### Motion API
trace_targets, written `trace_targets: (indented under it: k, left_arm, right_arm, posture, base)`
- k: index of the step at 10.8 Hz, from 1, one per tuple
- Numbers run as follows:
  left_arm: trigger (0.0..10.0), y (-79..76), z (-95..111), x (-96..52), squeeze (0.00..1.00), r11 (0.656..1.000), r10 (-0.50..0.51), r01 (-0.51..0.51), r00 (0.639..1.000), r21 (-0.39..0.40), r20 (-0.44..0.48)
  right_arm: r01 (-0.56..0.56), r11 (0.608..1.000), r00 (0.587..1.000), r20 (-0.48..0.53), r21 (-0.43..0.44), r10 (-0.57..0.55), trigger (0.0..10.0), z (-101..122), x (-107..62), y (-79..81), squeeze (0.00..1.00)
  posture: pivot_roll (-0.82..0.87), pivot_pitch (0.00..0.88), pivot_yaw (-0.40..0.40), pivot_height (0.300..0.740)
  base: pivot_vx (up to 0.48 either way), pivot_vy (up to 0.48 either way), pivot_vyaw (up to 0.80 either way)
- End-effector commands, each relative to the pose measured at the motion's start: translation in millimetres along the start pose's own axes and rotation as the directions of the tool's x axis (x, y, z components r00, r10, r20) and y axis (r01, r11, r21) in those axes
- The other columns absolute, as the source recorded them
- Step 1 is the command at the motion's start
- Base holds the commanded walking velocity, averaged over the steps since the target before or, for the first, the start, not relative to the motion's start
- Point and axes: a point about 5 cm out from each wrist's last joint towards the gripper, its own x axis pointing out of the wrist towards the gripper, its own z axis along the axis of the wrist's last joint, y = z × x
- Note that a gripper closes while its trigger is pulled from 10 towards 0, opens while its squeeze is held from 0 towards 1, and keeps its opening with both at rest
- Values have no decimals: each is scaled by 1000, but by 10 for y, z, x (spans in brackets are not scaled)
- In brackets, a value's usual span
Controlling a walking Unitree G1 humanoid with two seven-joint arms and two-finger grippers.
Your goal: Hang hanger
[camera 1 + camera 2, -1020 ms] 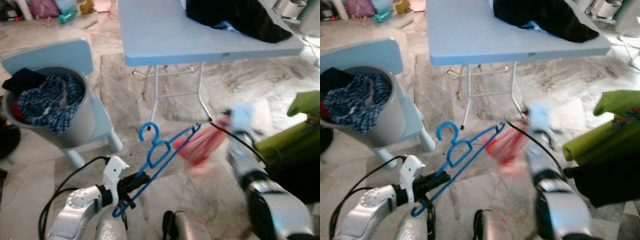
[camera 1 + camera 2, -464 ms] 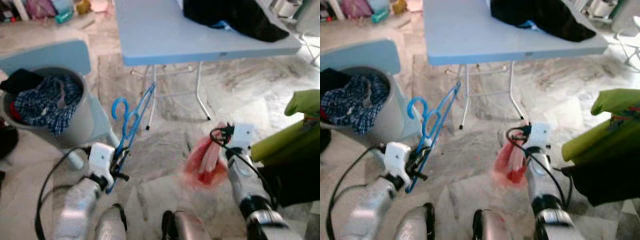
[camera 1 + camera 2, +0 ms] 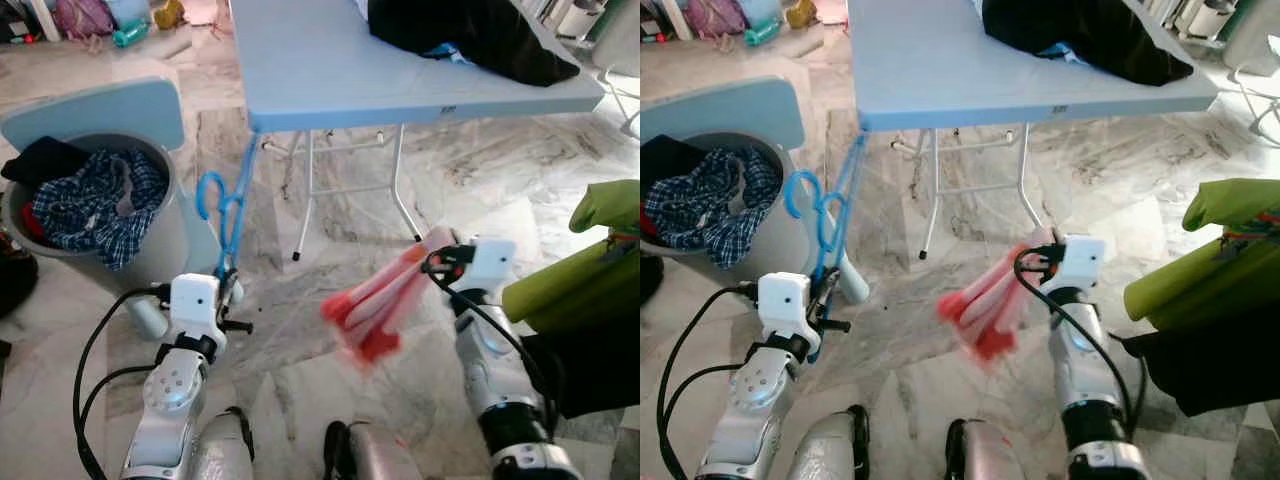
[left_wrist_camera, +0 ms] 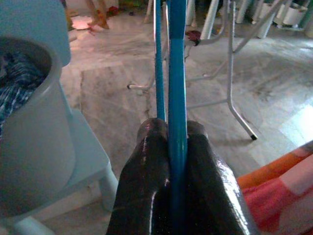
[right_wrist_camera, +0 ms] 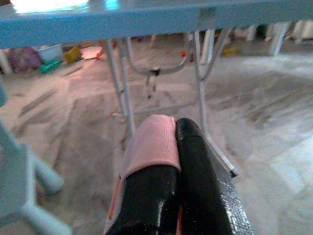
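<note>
While the right claw [image 3: 1032, 262] grips a red cloth [image 3: 985, 305], the left claw [image 4: 170, 134] clamps the upright blue hanger [image 3: 228, 200].

A thin blue plastic hanger [image 3: 228, 205] stands nearly upright, seen edge-on, hook to the left, its top reaching the front left corner of the worktop [image 3: 330, 70].

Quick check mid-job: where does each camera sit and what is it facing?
Left and right eye views: on the head, facing down at the floor, blue table, both arms.
Left wrist view: along the left hand, shut on the blue hanger.
Right wrist view: along the right hand, shut on red cloth.
Shared: table legs.
</note>
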Motion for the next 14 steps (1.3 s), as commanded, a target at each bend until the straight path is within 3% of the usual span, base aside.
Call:
trace_targets:
  k: [1, 5, 7, 9, 14]
  left_arm:
    - [10000, 58, 7, 19, 0, 999, 31, -31, 999, -21, 16]
    - [10000, 93, 110, 91, 0, 999, 16, -13, 997, -38, 77]
    - [10000, 78, 261, 141, 0, 1000, 8, -5, 989, -20, 145]
    - [10000, 83, 390, 187, 0, 1000, -3, 4, 981, -1, 195]
    - [10000, 92, 409, 220, 0, 1000, -15, 12, 980, 16, 200]
  right_arm:
    - [-6, 1000, 1000, 12, 12, 6, 10000, 47, -15, -10, 0]
    - [-14, 1000, 999, 42, 1, 14, 10000, 126, -33, 6, 0]
    - [-21, 999, 999, 36, 48, 20, 10000, 158, -23, -31, 0]
    - [-9, 1000, 1000, 25, -6, 9, 10000, 150, -17, -24, 0]
    - [-10, 1000, 1000, -23, 26, 10, 10000, 73, -32, 14, 0]
  posture:
    - [62, 123, -67, 740]
    - [56, 114, -63, 740]
    - [55, 119, -69, 740]
    - [57, 119, -72, 740]
    - [54, 120, -68, 740]
  base:
    - [0, 0, 0]
    - [157, 0, 0]
    - [341, 0, 0]
    - [480, 0, 0]
    - [480, 0, 0]
